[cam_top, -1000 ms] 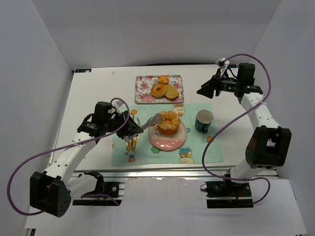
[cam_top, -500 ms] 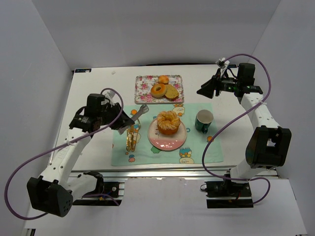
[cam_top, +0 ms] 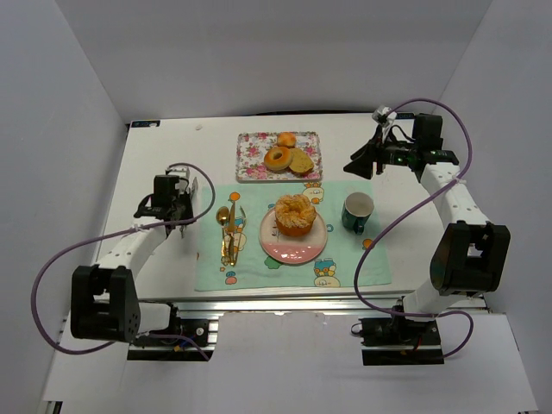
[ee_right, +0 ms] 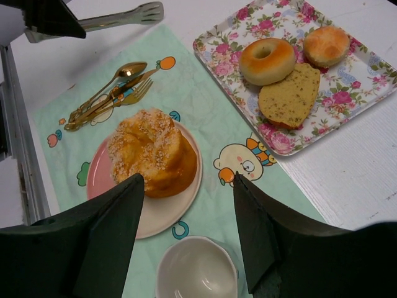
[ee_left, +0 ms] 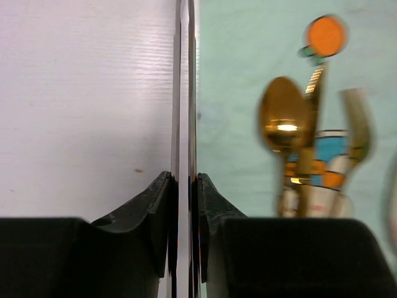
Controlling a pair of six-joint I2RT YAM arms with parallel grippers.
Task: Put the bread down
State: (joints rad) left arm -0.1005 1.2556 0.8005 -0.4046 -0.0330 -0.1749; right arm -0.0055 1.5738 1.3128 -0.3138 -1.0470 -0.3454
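Observation:
The bread, a tall golden bun with a pale lobed top, sits on the pink plate in the middle of the green mat. It also shows on the plate in the right wrist view as the bread. My left gripper is at the mat's left edge, well left of the plate. Its jaws are shut on the thin metal tongs, whose blades are pressed together. The tongs carry nothing. My right gripper hovers open and empty above the cup; it appears again in its own view.
A floral tray at the back holds a ring donut, a small roll and a bread slice. A dark cup stands right of the plate. Gold cutlery lies left of it on the mat.
My left arm has drawn back to the left, taking the tongs away from the bread and squeezing them closed. The bread stays on the plate. The right arm barely moved.

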